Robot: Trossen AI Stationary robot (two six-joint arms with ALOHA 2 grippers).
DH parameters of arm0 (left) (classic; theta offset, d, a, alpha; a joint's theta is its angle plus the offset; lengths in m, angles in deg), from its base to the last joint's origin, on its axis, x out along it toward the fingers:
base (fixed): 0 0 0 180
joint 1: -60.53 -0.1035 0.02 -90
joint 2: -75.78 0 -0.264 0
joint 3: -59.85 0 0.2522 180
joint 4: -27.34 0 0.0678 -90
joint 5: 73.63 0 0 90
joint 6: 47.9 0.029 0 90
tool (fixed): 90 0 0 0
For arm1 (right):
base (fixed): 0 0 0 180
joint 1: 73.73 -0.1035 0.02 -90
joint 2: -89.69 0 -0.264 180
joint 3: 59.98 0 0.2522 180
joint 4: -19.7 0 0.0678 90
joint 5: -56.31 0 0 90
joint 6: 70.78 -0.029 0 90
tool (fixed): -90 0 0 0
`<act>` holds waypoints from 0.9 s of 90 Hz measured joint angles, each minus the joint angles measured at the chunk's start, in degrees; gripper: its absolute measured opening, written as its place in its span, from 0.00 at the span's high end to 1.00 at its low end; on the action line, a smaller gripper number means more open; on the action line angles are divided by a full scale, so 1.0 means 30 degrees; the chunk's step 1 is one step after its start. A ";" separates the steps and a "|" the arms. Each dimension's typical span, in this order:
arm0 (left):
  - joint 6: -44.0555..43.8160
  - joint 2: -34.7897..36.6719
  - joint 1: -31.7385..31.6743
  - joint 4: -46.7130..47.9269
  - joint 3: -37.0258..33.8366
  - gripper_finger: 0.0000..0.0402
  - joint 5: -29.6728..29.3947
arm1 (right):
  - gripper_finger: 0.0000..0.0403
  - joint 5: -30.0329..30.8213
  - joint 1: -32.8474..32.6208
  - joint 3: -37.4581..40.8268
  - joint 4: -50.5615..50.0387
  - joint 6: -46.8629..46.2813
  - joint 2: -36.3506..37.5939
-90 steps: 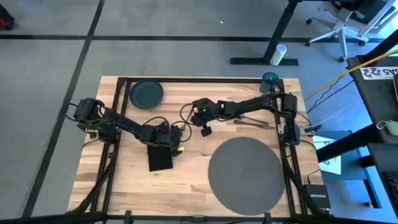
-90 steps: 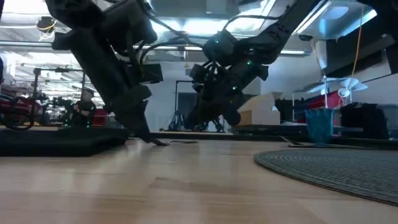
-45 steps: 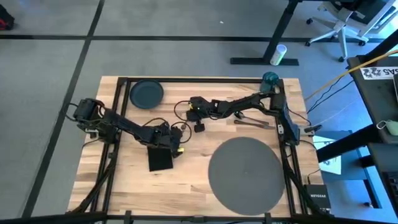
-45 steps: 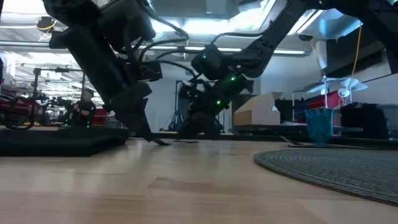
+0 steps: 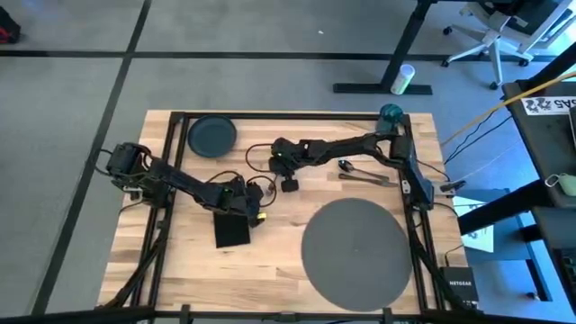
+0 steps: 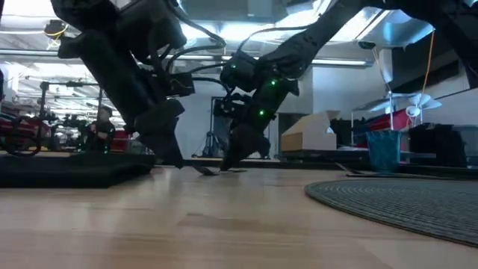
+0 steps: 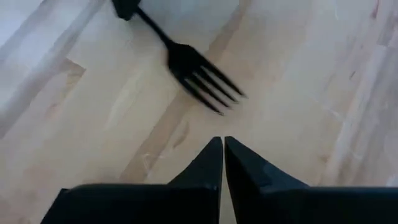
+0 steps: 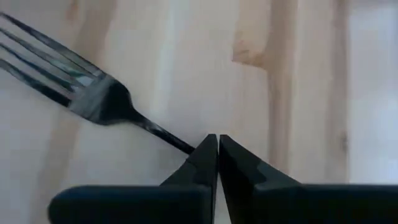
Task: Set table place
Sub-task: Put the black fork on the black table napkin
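Low over the table (image 5: 279, 247), right gripper (image 8: 217, 146) closed beside the fork (image 8: 93, 96); left gripper (image 7: 222, 149) closed.

Both arms are dark, nearly black, built of slim links joined by chunkier rounded joints. Loose black cables loop off the left arm (image 5: 171, 183) and the right arm (image 5: 360, 147) near their wrists. A small yellow mark shows at the left wrist, and green lights glow on the right wrist housing. The left fingers (image 7: 205, 168) and the right fingers (image 8: 202, 165) are black, flat-sided wedges that taper to thin pointed tips.
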 joint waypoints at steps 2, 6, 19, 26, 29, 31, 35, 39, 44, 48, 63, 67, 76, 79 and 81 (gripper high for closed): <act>0.0066 0.0000 0.0000 0.0019 0.0000 1.00 -0.0006 | 0.99 -0.0099 -0.0079 -0.0191 -0.0240 0.0146 -0.0021; 0.0088 0.0000 0.0022 0.0025 0.0000 1.00 -0.0006 | 0.99 -0.0173 -0.0275 -0.0590 -0.0634 0.0544 -0.0028; -0.0227 0.0000 0.0683 0.0021 0.0000 1.00 -0.0022 | 0.99 -0.0173 -0.0678 -0.2340 -0.2787 0.2881 0.0034; -0.0390 0.0000 0.1282 0.0021 0.0000 1.00 -0.0015 | 0.99 -0.0119 -0.0832 -0.3247 -0.4270 0.4910 0.0039; -0.0514 0.0007 0.1570 0.0036 0.0000 1.00 -0.0015 | 0.99 -0.0075 -0.0913 -0.3547 -0.4895 0.5751 0.0044; -0.0644 0.0015 0.1776 0.0028 0.0000 1.00 -0.0021 | 0.99 -0.0081 -0.0983 -0.3742 -0.5310 0.6416 0.0047; -0.0833 0.0022 0.2200 0.0018 0.0000 1.00 -0.0015 | 0.99 -0.0199 -0.1133 -0.4042 -0.6070 0.7703 0.0057; -0.1071 0.0051 0.2610 0.0036 0.0000 1.00 -0.0014 | 0.99 -0.0323 -0.1235 -0.4185 -0.6818 0.8907 0.0059; -0.1324 0.0095 0.3179 0.0033 0.0000 1.00 -0.0015 | 0.99 -0.0368 -0.1359 -0.4201 -0.7631 1.0232 0.0059; -0.1461 0.0102 0.3636 -0.0008 0.0000 1.00 -0.0012 | 0.99 -0.0366 -0.1391 -0.4194 -0.8139 1.1039 0.0059; -0.2279 0.0102 0.5184 0.0000 0.0003 1.00 -0.0194 | 0.99 -0.0217 -0.1333 -0.4201 -0.8327 1.2663 -0.0370; -0.2574 0.0102 0.5588 0.0000 0.0005 1.00 -0.0315 | 0.99 0.0005 -0.1333 -0.4201 -0.8183 1.3073 -0.0476; -0.3184 0.0102 0.6443 -0.0005 0.0007 1.00 -0.0825 | 0.94 -0.0093 -0.1340 -0.4201 -0.7746 1.3702 -0.0575; -0.3307 0.0102 0.6706 -0.0001 0.0007 1.00 -0.1003 | 0.92 -0.0168 -0.1340 -0.4201 -0.7605 1.3769 -0.0575; -0.3369 0.0102 0.6872 -0.0005 0.0007 1.00 -0.1102 | 0.90 -0.0178 -0.1340 -0.4201 -0.7478 1.3773 -0.0575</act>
